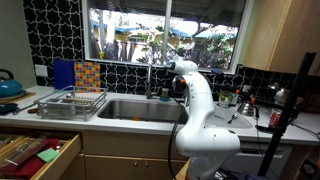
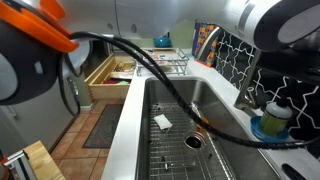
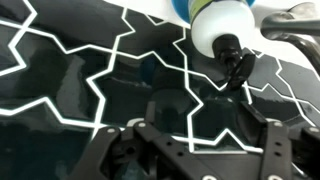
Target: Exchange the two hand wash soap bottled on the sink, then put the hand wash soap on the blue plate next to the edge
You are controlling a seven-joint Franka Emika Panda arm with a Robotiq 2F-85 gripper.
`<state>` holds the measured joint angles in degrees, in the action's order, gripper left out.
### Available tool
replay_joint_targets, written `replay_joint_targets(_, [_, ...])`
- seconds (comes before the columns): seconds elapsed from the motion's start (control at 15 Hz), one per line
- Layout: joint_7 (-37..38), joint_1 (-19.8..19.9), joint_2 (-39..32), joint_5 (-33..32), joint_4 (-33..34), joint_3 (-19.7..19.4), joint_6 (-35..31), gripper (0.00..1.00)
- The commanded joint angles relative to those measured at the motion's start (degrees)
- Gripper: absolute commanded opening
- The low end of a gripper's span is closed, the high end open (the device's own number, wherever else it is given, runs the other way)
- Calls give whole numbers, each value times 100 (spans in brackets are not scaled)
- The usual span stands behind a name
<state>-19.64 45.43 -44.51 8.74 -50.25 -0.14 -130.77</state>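
The sink is a steel basin in a pale counter, and it also runs up the middle of an exterior view. A white hand wash soap bottle stands on the small blue plate on the ledge behind the basin, by the black tiled wall. In the wrist view the same white bottle with its black pump hangs from the top edge, with a bit of the blue plate beside it. My gripper is open and empty, a short way from the bottle. I cannot make out a second soap bottle.
A curved tap stands behind the basin. A wire dish rack, an upright blue panel and a blue kettle are on the counter to one side. A white scrap lies in the basin near the drain. A drawer is open.
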Motion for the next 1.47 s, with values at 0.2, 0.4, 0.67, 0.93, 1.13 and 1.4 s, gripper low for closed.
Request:
replay_joint_targets(0.2, [395, 16, 139, -16, 7, -290, 62, 100])
replay_joint_targets(0.4, [469, 28, 137, -21, 6, -340, 67, 100])
replay_joint_targets(0.67, [892, -74, -30, -294, 202, -617, 788, 100])
replay_joint_targets(0.93, [836, 95, -246, -131, 610, -601, 2398, 100])
replay_joint_targets(1.13, [868, 239, -528, -36, 935, -575, 3048, 100])
replay_joint_targets(1.4, [918, 389, -835, 218, 1075, -443, 2860, 100])
